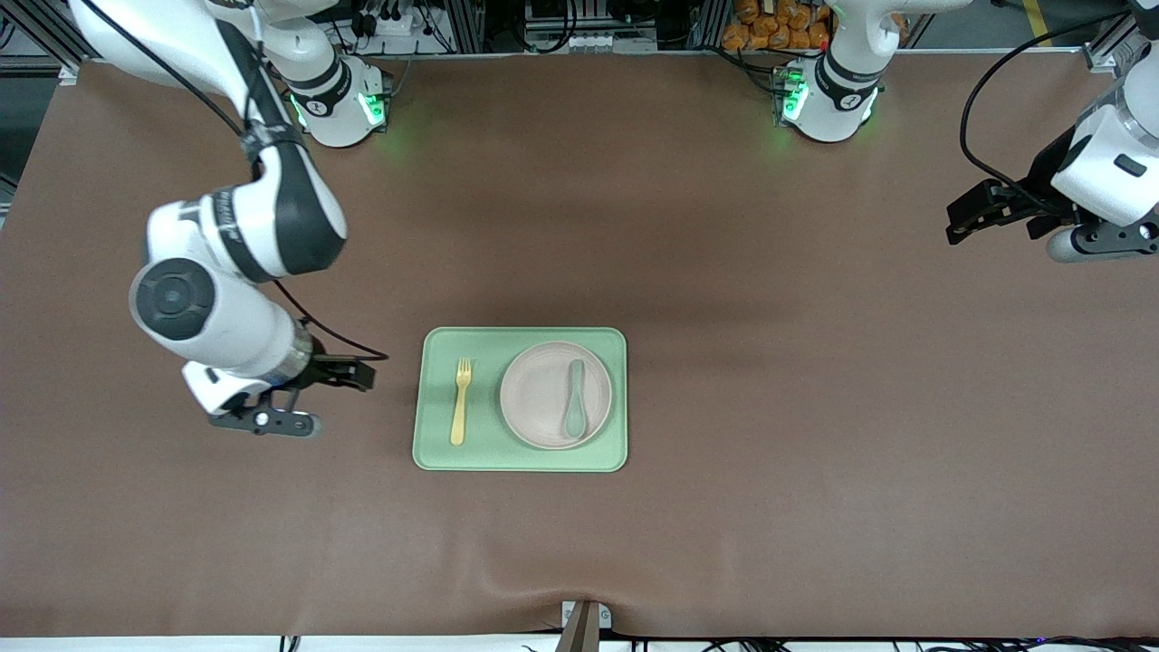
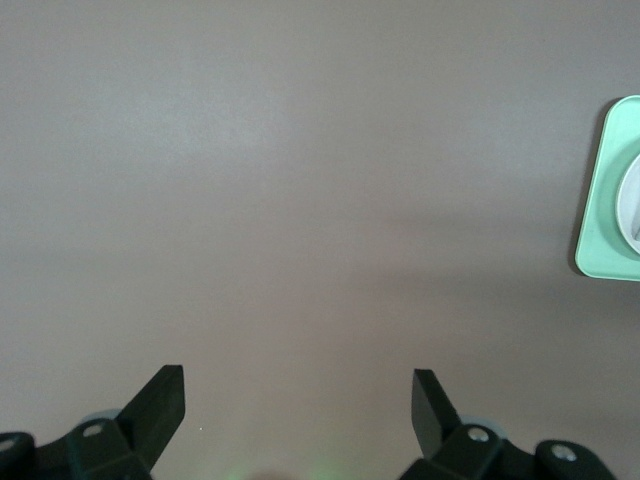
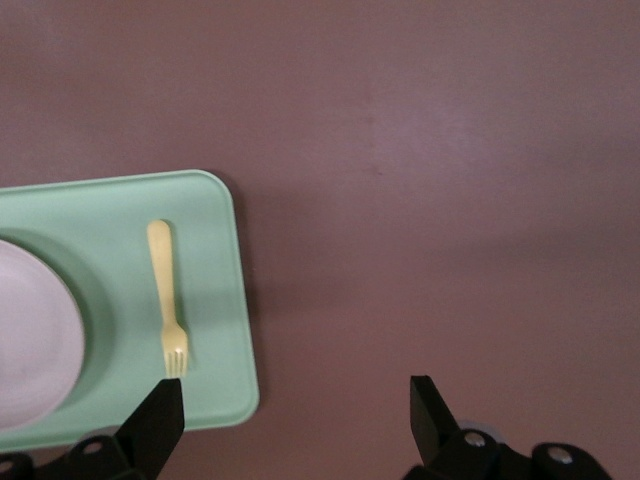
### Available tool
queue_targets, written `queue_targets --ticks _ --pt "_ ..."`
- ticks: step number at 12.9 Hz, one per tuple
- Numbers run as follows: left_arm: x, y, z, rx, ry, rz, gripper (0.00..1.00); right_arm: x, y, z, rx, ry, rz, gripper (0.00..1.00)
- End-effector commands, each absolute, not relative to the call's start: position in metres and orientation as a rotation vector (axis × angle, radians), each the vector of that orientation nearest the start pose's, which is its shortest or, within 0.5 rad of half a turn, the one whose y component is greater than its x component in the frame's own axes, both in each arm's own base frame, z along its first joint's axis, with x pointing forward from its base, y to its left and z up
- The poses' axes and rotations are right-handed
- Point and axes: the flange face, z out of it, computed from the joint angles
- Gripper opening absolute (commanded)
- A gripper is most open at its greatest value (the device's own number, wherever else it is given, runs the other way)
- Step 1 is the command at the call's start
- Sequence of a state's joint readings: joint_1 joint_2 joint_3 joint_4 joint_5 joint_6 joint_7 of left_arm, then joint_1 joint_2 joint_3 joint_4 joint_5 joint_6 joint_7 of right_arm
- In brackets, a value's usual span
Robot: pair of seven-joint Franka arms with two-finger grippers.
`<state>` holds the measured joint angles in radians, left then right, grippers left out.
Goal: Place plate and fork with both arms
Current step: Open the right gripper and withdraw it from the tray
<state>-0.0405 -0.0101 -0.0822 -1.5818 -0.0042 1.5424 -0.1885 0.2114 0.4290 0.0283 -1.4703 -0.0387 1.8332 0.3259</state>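
The off-white plate [image 1: 555, 395] lies on the light green tray [image 1: 520, 457], toward the left arm's end of it, with a muted green spoon [image 1: 575, 412] on it. The pale yellow fork [image 1: 462, 400] lies on the tray beside the plate, toward the right arm's end; it also shows in the right wrist view [image 3: 167, 298], with part of the plate [image 3: 30, 340]. My right gripper [image 1: 355, 372] is open and empty over bare table beside the tray. My left gripper [image 1: 962, 217] is open and empty over the table's left-arm end. The left wrist view shows a tray corner [image 2: 606, 215].
The brown table mat [image 1: 815, 407] covers the whole table. The two arm bases [image 1: 340, 104] stand along the edge farthest from the front camera. A small bracket [image 1: 584, 625] sits at the mat's nearest edge.
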Motion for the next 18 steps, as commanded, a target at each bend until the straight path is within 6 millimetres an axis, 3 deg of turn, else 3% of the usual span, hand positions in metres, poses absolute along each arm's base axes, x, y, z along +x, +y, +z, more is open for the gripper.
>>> queue_targets --ticks 1,4,6,11,15,16,18 --pt "0.538 -0.062 0.631 -3.138 -0.084 0.026 1.00 0.650 0.114 0.470 -3.158 -0.041 0.149 1.00" --pt "0.537 -0.058 0.633 -3.143 -0.080 0.025 1.00 0.635 0.054 0.511 -3.139 -0.206 0.197 1.00" --pt "0.537 -0.058 0.633 -3.146 -0.053 0.023 1.00 0.620 0.031 0.535 -3.126 -0.270 0.219 1.00" --pt "0.538 -0.057 0.633 -3.145 -0.036 0.023 1.00 0.579 0.027 0.598 -3.098 -0.228 0.182 1.00" --pt "0.537 -0.056 0.634 -3.146 -0.041 0.021 1.00 0.530 0.033 0.613 -3.122 -0.106 0.130 1.00" --pt "0.538 -0.052 0.634 -3.146 -0.050 0.020 1.00 0.524 0.030 0.617 -3.124 -0.094 0.142 1.00" --pt "0.538 -0.052 0.634 -3.146 -0.053 0.023 1.00 0.530 0.017 0.629 -3.129 -0.082 0.099 1.00"
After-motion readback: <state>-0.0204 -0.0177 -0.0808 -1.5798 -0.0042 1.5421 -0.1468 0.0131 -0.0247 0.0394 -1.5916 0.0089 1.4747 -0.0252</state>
